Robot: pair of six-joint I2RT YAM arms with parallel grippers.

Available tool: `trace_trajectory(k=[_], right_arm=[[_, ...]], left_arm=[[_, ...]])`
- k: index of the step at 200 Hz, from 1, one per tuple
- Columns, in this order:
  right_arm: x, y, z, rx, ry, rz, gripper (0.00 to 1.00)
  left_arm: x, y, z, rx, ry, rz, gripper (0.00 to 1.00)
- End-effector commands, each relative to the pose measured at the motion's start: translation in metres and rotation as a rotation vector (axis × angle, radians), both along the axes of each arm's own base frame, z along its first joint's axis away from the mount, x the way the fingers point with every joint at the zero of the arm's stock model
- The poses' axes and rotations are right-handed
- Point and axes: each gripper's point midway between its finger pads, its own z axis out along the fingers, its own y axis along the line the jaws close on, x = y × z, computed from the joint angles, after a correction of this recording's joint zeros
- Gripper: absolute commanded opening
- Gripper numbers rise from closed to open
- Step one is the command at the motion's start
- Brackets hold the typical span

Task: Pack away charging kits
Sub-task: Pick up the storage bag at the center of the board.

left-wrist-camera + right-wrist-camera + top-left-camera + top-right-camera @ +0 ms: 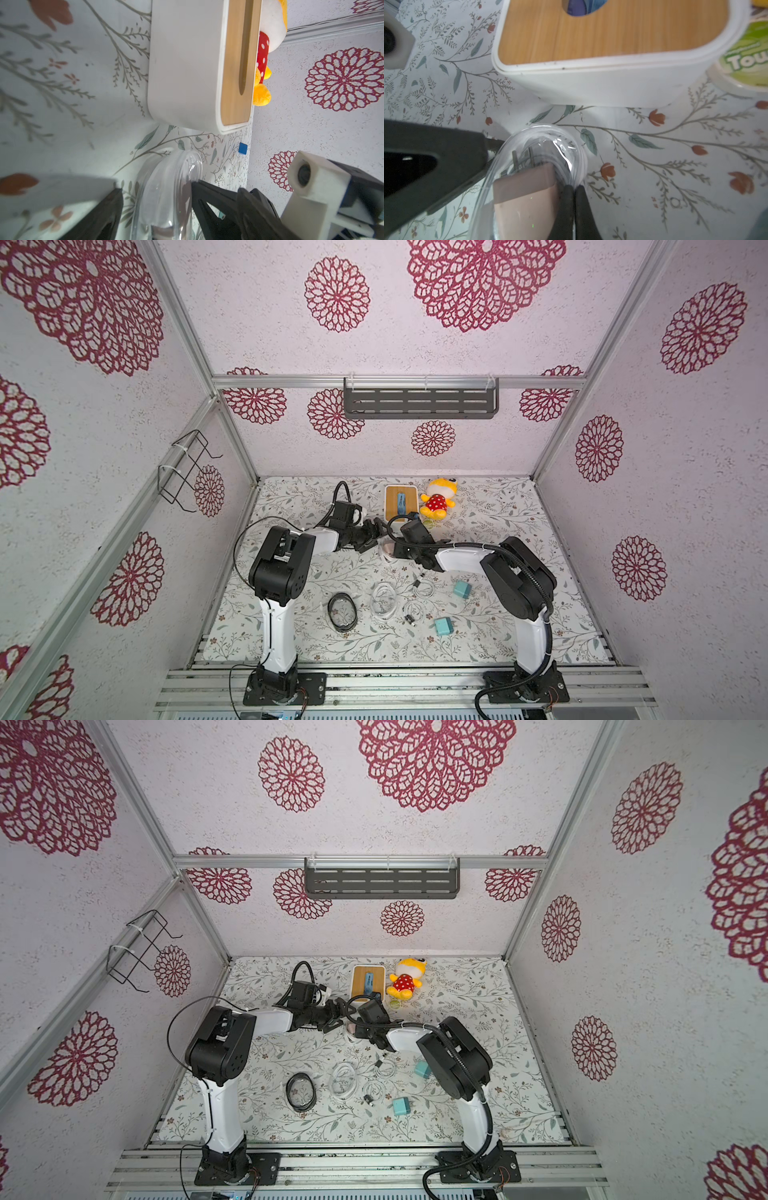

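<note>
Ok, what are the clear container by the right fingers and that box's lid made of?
Clear container: seemingly thin glossy transparent plastic; the pink adapter shows through and glare streaks its wall. Lid: wood or bamboo look, matte, streaky grain; possibly veneer. Box body: smooth white, probably plastic.

Two teal plugs (462,589) (444,626), one pink plug (525,199), two loose white cables (424,588) (412,611), two clear pouches (548,135) (383,601), one black ring (343,629), one wood-lidded box (392,506), one plush toy (437,499) and one blue block (242,148).
</note>
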Motion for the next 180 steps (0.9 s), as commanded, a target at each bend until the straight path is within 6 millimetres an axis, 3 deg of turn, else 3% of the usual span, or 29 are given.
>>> trace_trajectory(k=[1,81,134,180], right_arm=[[-0.017,-0.007,-0.029,-0.031,0.086,0.048,0.00],[-0.011,-0.003,-0.024,0.068,0.061,0.059,0.00],[-0.008,-0.003,-0.024,0.080,0.062,0.048,0.00],[-0.006,-0.001,-0.021,0.094,0.060,0.053,0.00]], left_arm=[[-0.023,0.000,-0.038,0.054,0.132,-0.025,0.86],[-0.039,-0.029,-0.042,0.021,0.214,-0.096,0.73],[-0.041,-0.029,-0.051,0.032,0.243,-0.099,0.63],[-0.044,-0.035,-0.057,0.035,0.259,-0.114,0.62]])
